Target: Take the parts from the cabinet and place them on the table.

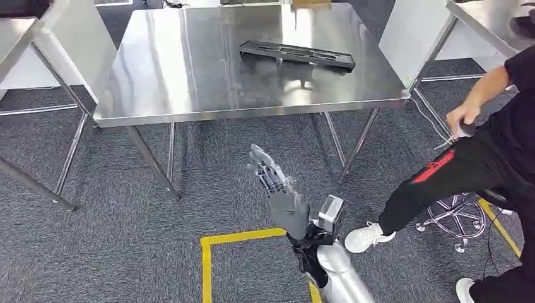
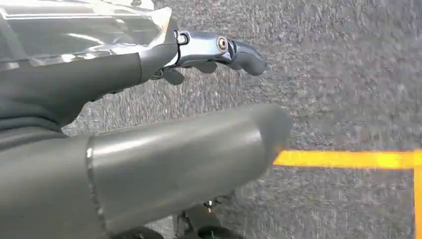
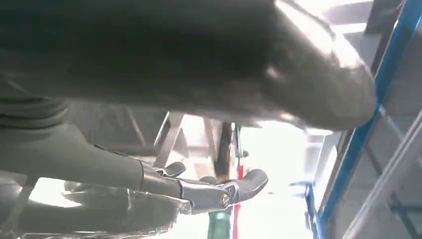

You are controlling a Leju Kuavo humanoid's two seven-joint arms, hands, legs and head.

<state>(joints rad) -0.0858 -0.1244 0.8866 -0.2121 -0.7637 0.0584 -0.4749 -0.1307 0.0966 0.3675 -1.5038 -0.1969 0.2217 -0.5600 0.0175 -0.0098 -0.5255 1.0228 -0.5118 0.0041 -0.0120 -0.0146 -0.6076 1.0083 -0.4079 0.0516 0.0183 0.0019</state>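
A long black part (image 1: pixel 296 54) lies flat on the steel table (image 1: pixel 189 95), toward its far right side. My right hand (image 1: pixel 277 189) is raised over the carpet in front of the table, well short of its near edge, fingers spread and straight, holding nothing. In the right wrist view the right hand (image 3: pixel 74 149) has its fingers (image 3: pixel 209 191) extended with nothing in them. My left hand (image 2: pixel 149 64) hangs over the grey carpet, its fingers (image 2: pixel 224 50) stretched out and empty. No cabinet is in sight.
A person sits on a wheeled chair (image 1: pixel 460 214) at the right, one leg (image 1: pixel 441 180) stretched toward my right arm, shoe (image 1: pixel 366 237) close to it. Yellow floor tape (image 1: pixel 240 238) marks a square below. Other steel tables stand at far left (image 1: pixel 25 38) and far right (image 1: pixel 486 25).
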